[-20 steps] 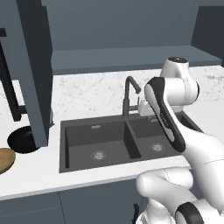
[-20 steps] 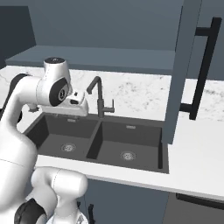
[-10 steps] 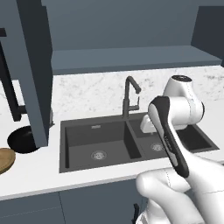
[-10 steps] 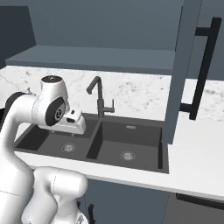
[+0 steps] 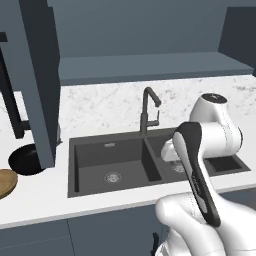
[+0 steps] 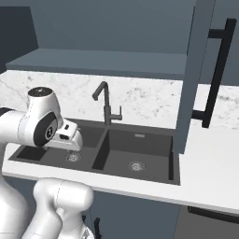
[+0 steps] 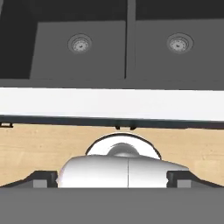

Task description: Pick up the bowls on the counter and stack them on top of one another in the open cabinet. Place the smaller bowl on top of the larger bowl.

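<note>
My pincer point(image 7: 112, 181) is spread wide in front of the sink point(image 5: 110, 162), so I should swing far left to the black bowl point(image 5: 25, 160) and wooden bowl point(image 5: 6, 182) on the tabletop point(image 5: 100, 105).

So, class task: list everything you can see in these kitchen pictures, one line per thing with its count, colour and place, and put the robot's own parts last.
Black bowl: one, glossy black, on the counter left of the sink, partly behind the cabinet door.
Wooden bowl: one, tan, at the left edge, in front of the black bowl.
Counter: one, plain white, around the sink.
Sink: one, dark grey, two basins, set in the counter.
Faucet: one, dark, behind the sink.
Cabinet door: one, slate-blue, open, with a black bar handle.
Cabinet shelf: one, slate-blue, above the counter.
Robot arm: one, white, in front of the counter.
End effector: one, open, empty.
</note>
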You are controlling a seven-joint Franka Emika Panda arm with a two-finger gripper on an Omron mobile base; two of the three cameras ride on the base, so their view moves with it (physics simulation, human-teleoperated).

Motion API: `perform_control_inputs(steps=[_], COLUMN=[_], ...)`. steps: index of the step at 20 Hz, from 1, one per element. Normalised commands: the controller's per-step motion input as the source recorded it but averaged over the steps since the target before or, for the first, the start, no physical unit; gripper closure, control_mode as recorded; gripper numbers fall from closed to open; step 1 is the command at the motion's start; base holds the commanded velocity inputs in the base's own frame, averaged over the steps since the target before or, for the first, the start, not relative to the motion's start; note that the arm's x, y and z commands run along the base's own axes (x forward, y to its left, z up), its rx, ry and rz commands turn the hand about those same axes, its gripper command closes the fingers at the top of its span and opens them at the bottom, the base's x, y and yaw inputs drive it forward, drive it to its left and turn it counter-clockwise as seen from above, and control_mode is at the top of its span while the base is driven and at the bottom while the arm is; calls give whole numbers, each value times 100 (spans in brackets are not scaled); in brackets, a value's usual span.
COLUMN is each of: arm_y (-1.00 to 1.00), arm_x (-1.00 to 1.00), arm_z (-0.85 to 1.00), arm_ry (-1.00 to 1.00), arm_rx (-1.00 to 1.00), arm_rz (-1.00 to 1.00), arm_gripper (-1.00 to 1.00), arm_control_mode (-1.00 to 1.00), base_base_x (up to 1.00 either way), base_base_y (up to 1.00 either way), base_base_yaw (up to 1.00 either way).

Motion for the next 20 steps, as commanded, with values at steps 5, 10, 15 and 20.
perform_control_inputs(steps=[5,10,15,20], arm_y=[0,0,0,0], arm_x=[0,0,0,0], arm_z=[0,0,0,0], arm_ry=[0,0,0,0], arm_rx=[0,0,0,0], arm_rz=[0,0,0,0], arm_gripper=[-100,-100,-100,-100], arm_control_mode=[100,100,100,100], base_base_x=[-39,-76,-82,-21], base_base_y=[66,87,60,99], base_base_yaw=[0,0,-3,-3])
